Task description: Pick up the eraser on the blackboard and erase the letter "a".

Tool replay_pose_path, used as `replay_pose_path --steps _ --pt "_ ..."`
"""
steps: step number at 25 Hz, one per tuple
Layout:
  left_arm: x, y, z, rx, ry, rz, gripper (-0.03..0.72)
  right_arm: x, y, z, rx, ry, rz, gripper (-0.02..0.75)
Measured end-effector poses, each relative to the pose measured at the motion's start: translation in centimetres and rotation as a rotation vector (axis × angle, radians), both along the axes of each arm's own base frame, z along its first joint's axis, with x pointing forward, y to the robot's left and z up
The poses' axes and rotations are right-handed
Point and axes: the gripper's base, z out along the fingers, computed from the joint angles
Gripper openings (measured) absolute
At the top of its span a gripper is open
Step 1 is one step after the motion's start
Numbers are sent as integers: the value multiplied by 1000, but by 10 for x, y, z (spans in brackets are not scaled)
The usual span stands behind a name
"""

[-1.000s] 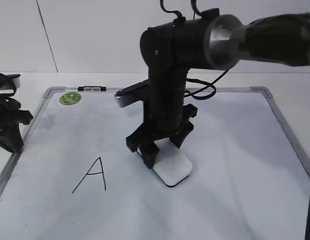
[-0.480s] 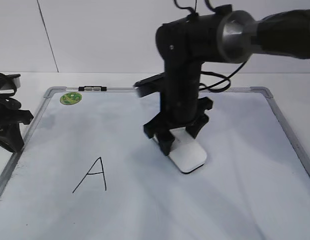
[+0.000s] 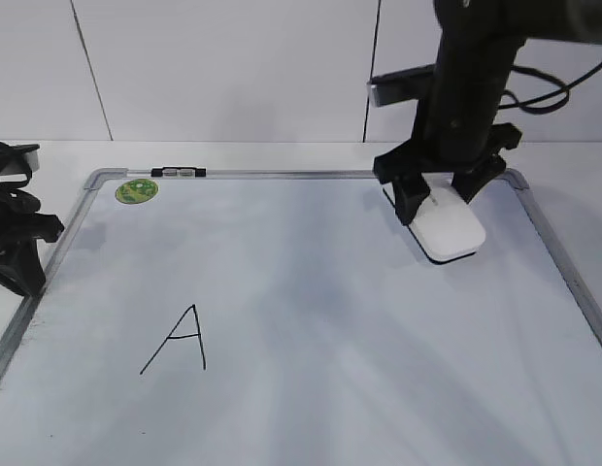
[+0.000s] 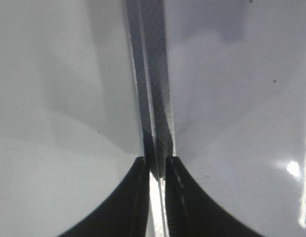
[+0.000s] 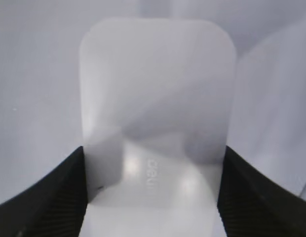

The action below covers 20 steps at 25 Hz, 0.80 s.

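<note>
The eraser (image 3: 449, 229), a white rounded block with a dark underside, is in my right gripper (image 3: 440, 201) at the far right of the blackboard (image 3: 330, 291), near its top corner. In the right wrist view the jaws (image 5: 153, 197) clamp both long sides of the eraser (image 5: 158, 98) over the white board (image 5: 34, 74). I cannot tell whether it touches the board. No lowercase "a" shows; only a capital "A" (image 3: 180, 340) is drawn at the lower left. My left gripper (image 3: 27, 277) sits at the board's left edge, jaws (image 4: 157, 165) closed on the metal frame (image 4: 153, 74).
A round green sticker (image 3: 137, 190) and a small black-and-white clip (image 3: 180, 172) sit at the board's top left. The board's frame runs close to the eraser on the right (image 3: 549, 238). A white wall stands behind the table.
My right arm has carried the eraser from the middle of the board up and to the right, near the top right corner. The left gripper has not moved.
</note>
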Motion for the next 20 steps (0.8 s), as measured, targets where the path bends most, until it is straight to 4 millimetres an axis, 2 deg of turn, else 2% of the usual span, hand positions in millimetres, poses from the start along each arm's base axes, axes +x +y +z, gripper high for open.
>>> replay_pose_path --steps 2,4,8,12,16,20 --pt "0 0 0 0 0 0 88 -5 -11 14 17 -21 -25 571" --pt "0 0 0 0 0 0 88 -8 -29 17 16 -14 -63 571" --pt "0 0 0 0 0 0 89 -21 -64 5 -3 54 -141 571" --pt "0 0 0 1 0 -1 89 -38 -88 -12 1 126 -207 571" --pt "0 0 0 1 0 -1 89 -45 -98 -30 4 145 -233 571" --pt "0 0 0 1 0 -1 89 -44 -100 -32 -2 124 -271 571"
